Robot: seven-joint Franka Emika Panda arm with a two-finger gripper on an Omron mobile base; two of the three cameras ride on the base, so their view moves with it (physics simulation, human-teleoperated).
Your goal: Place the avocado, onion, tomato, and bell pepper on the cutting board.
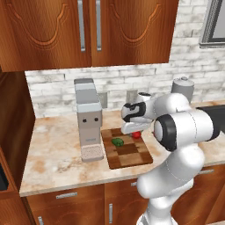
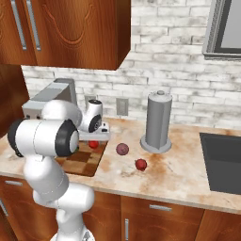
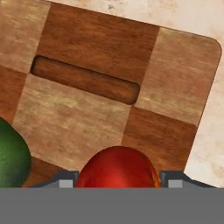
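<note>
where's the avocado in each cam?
Left base view: avocado left of centre, on the cutting board, left of the red item at the claw.
Right base view: I can't pick it out; the arm covers most of the board.
Hand view: green edge at lower left, on the board.
Shared landmark: the checkered board.

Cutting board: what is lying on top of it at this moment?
On the cutting board lies the avocado; a red item is held just above the board, between the tool fingers. The arm covers the board's far end, so anything there cannot be seen.
</note>
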